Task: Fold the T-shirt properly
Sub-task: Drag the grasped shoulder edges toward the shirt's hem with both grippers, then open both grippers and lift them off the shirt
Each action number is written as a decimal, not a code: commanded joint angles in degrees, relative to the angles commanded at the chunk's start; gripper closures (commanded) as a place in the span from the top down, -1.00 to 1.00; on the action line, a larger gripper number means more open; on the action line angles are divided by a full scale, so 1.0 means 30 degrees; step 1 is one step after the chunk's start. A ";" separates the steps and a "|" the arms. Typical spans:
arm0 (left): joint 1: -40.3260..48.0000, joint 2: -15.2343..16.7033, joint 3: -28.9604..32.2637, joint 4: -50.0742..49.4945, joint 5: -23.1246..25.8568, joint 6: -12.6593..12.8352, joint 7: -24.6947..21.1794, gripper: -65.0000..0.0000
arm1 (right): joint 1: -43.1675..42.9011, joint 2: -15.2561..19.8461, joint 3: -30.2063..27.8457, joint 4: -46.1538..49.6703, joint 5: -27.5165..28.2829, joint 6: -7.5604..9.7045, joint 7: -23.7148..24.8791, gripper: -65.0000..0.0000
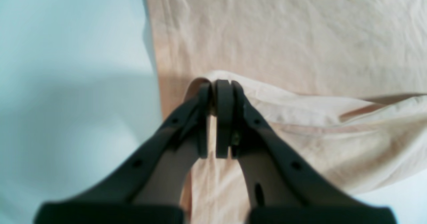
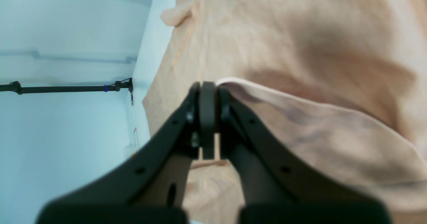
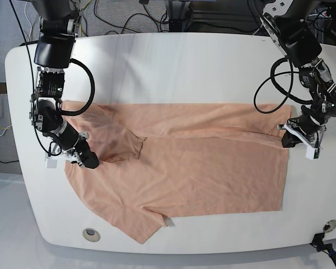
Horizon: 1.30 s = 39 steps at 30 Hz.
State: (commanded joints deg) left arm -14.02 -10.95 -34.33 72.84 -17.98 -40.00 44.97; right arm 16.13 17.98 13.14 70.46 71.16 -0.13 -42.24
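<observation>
The peach T-shirt (image 3: 201, 174) lies across the white table (image 3: 173, 67), its far long edge folded over toward the middle and one sleeve pointing at the front edge. My left gripper (image 1: 217, 93) is shut on a raised fold of the T-shirt (image 1: 283, 33) at its side edge; in the base view the left gripper (image 3: 287, 134) is at the cloth's right end. My right gripper (image 2: 208, 93) is shut on a lifted edge of the T-shirt (image 2: 283, 33); in the base view the right gripper (image 3: 91, 162) is at the left end by the bunched sleeve.
Cables (image 3: 129, 17) hang behind the table's far edge. Two round fittings (image 3: 90, 233) sit near the front edge. A black bar (image 2: 66, 88) shows off the table in the right wrist view. Bare table (image 1: 66, 50) lies left of the cloth.
</observation>
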 joint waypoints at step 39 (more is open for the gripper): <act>0.8821 -0.2462 0.2813 0.5802 0.0000 0.0000 -0.6828 0.26 | -0.6857 0.0352 0.2520 0.7912 -2.0308 0.5802 0.0352 0.58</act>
State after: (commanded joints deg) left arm 12.44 -18.33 -25.89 90.24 -17.98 -40.00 24.48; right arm -4.44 19.03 20.70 94.20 10.24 17.27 -41.19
